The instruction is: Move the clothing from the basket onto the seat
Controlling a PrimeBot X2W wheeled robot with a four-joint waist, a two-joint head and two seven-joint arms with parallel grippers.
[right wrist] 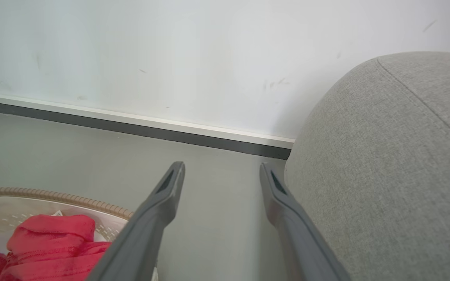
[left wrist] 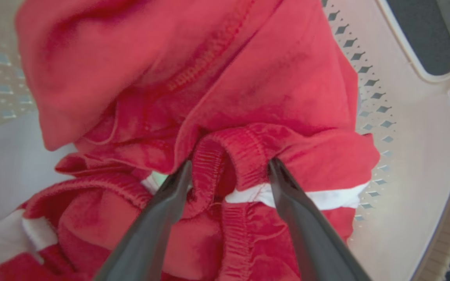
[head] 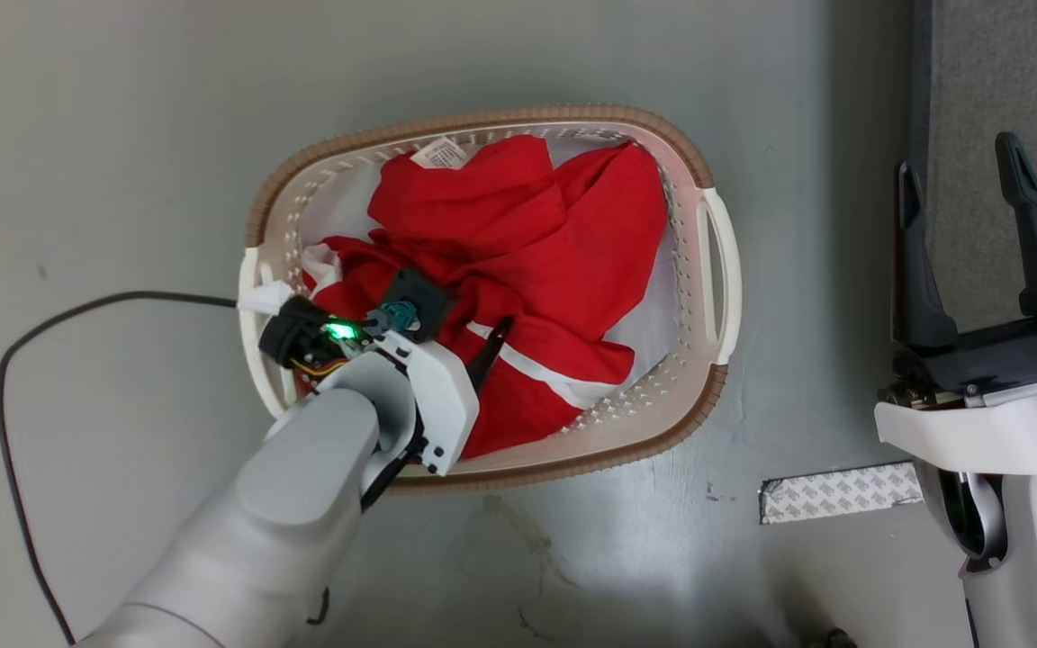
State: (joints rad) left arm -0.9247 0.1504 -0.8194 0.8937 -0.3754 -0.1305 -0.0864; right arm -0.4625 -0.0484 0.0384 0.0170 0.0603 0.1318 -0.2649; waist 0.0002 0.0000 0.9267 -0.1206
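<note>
A black cable (head: pixel 149 293) loops over the floor (head: pixel 122 108) at the left. The left gripper (left wrist: pixel 229 166) reaches down into the basket (head: pixel 482 117) with its fingers spread and a ribbed red fold bunched between them. The clothing (head: pixel 527 243) lies heaped inside the basket, which stands on the floor. Farther right, the right gripper (head: pixel 958 155) hangs wide and empty just beside the grey seat (right wrist: pixel 385 175).

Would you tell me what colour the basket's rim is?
The rim is brown, clearest in the head view.
</note>
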